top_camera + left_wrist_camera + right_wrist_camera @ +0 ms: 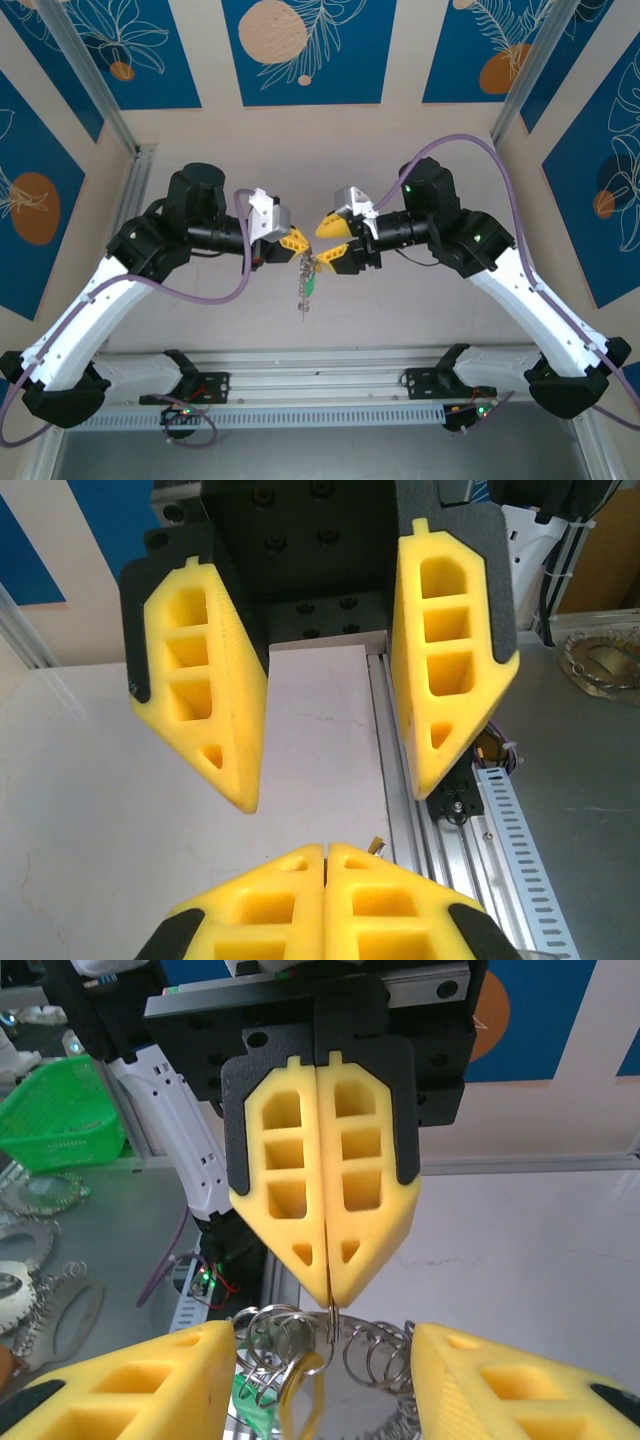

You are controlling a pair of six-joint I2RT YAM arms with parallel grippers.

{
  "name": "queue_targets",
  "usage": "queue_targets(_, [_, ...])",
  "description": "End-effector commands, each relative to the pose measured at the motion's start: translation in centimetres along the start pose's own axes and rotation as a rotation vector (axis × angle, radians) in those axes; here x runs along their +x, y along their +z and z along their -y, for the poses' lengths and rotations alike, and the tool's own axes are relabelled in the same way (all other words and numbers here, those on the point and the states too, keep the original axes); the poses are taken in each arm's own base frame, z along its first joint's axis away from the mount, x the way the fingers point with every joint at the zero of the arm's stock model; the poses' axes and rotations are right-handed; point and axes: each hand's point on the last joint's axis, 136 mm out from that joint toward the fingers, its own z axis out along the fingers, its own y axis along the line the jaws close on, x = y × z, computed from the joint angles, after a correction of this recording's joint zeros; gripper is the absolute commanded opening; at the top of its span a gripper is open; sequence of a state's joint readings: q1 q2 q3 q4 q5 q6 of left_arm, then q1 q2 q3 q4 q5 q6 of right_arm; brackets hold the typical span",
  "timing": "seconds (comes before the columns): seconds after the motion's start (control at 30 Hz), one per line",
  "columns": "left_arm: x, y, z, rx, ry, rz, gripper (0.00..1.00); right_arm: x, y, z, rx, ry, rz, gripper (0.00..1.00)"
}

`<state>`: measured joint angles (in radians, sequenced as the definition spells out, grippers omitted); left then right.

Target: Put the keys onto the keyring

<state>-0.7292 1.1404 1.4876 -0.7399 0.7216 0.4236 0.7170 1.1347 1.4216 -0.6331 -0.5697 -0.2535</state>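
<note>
Left pincer [328,1295]: was closed, tips pinching a thin wire of the keyring [378,1353]; arm reached inward over the middle of the desk [540,1240]. Right pincer [338,795]: faced it tip to tip, jaws apart, flanking the hanging coils. Green tag [248,1400] dangled below. Tan-gold key [300,1372] sat among the coils, outline unclear and partly cut off.

Bright, even light; mostly sharp.

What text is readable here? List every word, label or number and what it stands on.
None readable. The left gripper, right gripper and keyring carry no lettering; the wall panels show only leaf and circle patterns.
</note>
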Motion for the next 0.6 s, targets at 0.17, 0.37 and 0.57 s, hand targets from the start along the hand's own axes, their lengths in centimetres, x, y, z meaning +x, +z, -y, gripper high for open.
queue_targets(0.17, [-2.0, -0.7, 1.4, 0.046, 0.058, 0.099, 0.00, -0.2, -0.8, -0.8, -0.101, 0.090, 0.066, 0.48])
queue_targets(0.37, [-2.2, -0.9, 1.8, 0.060, 0.064, 0.111, 0.00, -0.3, -0.1, -0.4, -0.141, 0.115, 0.070, 0.39])
queue_targets(0.57, [-2.3, -1.0, 2.0, 0.066, 0.070, 0.119, 0.00, 0.1, 0.6, -0.2, -0.182, 0.146, 0.058, 0.33])
